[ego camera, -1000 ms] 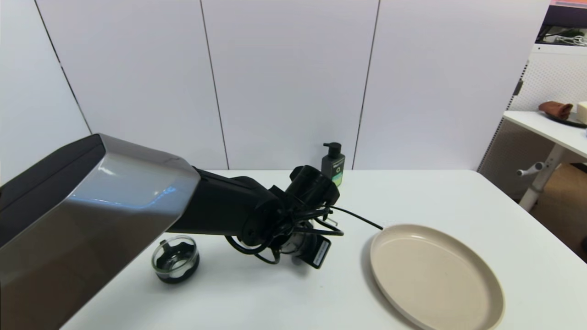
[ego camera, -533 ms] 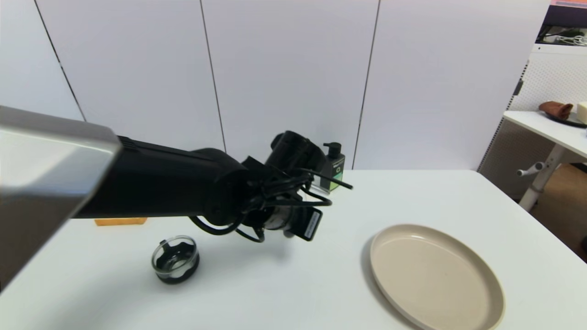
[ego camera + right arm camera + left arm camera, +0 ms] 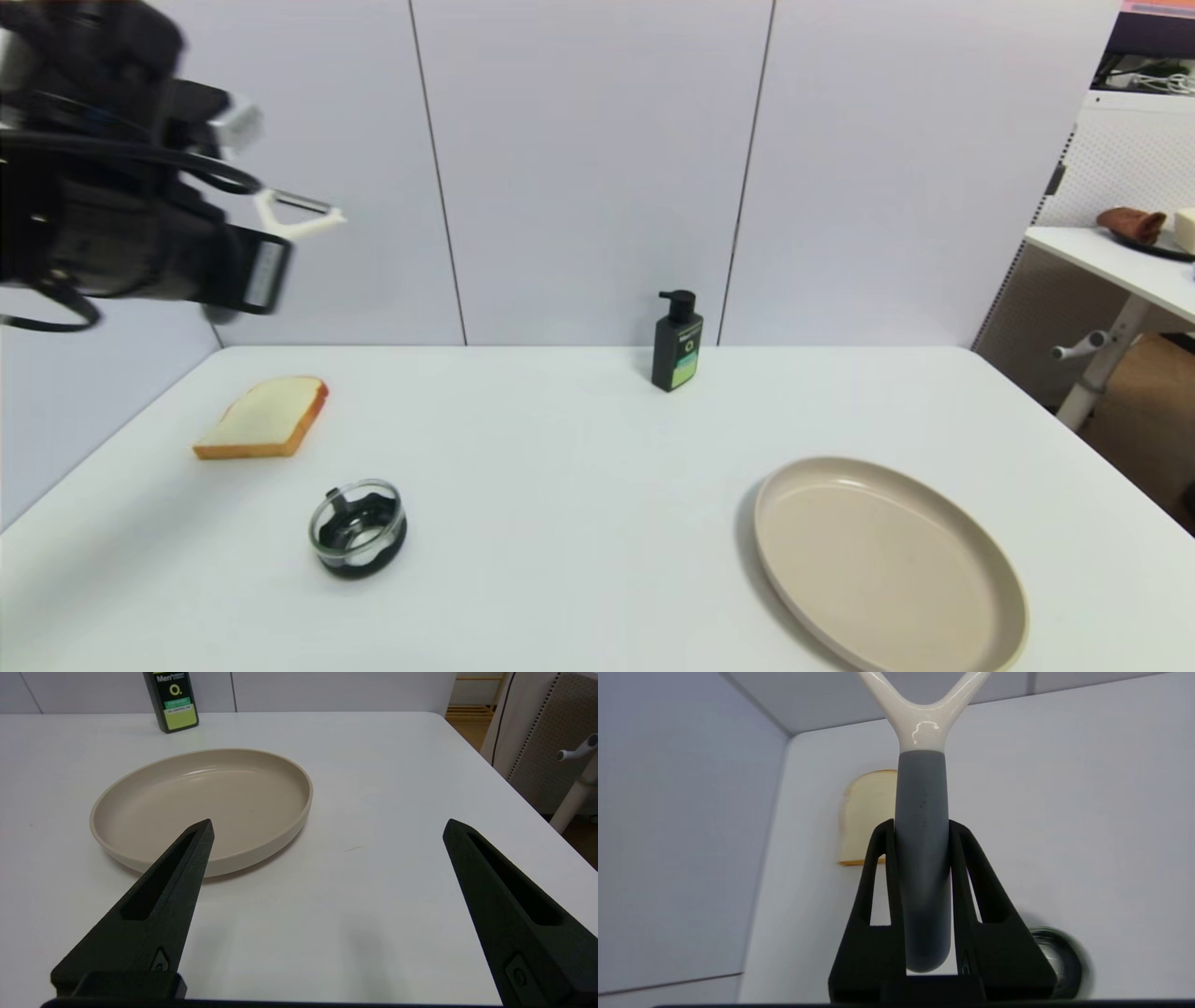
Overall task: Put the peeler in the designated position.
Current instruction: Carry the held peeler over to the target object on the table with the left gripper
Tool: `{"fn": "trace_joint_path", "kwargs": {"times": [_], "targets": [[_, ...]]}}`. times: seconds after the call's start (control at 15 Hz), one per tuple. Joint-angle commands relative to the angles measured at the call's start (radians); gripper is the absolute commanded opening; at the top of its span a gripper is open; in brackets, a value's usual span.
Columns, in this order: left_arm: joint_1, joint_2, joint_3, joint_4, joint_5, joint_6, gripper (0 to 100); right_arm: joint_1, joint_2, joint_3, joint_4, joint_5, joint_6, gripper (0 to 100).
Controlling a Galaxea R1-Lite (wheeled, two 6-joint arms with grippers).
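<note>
- While it hung high above the desk's (image 3: pixel 579 485) ten-o'clock corner, the left gripper (image 3: pixel 920 833) had its fingers (image 3: pixel 878 858) pinching the peeler's (image 3: pixel 922 858) grey handle, forked head pointing away.
- Below lay a bread slice (image 3: pixel 263 417) and a small glass lid (image 3: pixel 358 527).
- At four o'clock, the right gripper (image 3: pixel 327 830) sat beside the plate (image 3: pixel 280 812), fingers spread.

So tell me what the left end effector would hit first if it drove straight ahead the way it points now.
Probably the wall behind the table. The left end effector, shut on the peeler, aims forward and down toward that wall, and the slice lies beside and partly behind the peeler's handle. Depth is unclear, so it might meet bare tabletop first.
</note>
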Motion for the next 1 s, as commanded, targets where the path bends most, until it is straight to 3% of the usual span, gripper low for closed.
{"fn": "trace_joint_path", "kwargs": {"times": [0.07,0.27,0.33,0.73,0.87,1.0], "targets": [[0.475,-0.17,-0.012,0.041,-0.283,0.477,0,0.0,0.0,0.001,0.0,0.0,-0.001,100],[0.635,-0.091,-0.049,0.156,-0.643,0.859,0,0.0,0.0,0.0,0.0,0.0,-0.001,100],[0.679,-0.051,-0.064,0.228,-0.738,1.057,0,0.0,0.0,0.0,-0.002,0.0,-0.001,100],[0.85,0.212,-0.07,0.312,-1.041,1.917,0,0.0,0.0,0.0,0.0,0.0,-0.001,100],[0.862,0.301,-0.051,0.314,-1.093,2.057,0,0.0,0.0,0.0,0.0,0.0,-0.001,100],[0.863,0.383,0.005,0.305,-1.097,2.089,0,0.0,0.0,0.0,0.0,0.0,-0.001,100]]}}
